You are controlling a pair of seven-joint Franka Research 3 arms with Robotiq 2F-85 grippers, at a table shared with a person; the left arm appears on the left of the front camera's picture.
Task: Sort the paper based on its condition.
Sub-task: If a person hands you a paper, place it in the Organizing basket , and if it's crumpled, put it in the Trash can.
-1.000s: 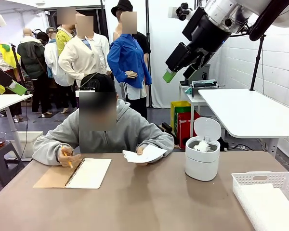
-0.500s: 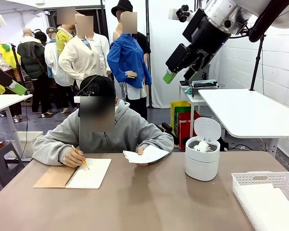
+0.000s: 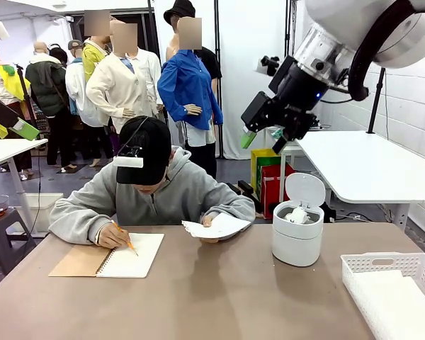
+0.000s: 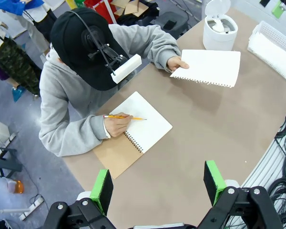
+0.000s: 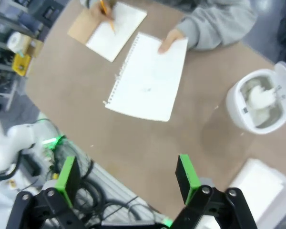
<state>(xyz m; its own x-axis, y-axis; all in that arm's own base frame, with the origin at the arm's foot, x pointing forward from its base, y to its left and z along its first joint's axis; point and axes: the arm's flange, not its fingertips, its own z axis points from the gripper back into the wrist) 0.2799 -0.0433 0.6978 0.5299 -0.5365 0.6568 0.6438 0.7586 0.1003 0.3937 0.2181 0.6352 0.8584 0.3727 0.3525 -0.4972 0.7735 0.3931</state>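
Left gripper [image 4: 158, 186]: jaws wide apart, nothing between them; it hangs high above the table [image 3: 219, 297], over the near edge, by the notebook [image 4: 133, 136]
Right gripper [image 3: 262, 136]: jaws fully apart and empty; raised in the air over the near edge of the table, short of the bin [image 3: 297, 241]
Smooth paper [image 3: 216, 227]: one flat sheet at the far side of the table, between the notebook and the bin; one hand [image 3: 207, 222] of the person holds its far edge
Crumpled paper [image 3: 296, 214]: a white wad inside the bin, whose lid stands open
Basket [image 3: 382, 261]: white, at the near right corner; flat white sheets [image 3: 404, 304] lie in it
Person: the other hand [image 3: 112, 236] holds a pencil [image 3: 127, 245] on the open notebook page
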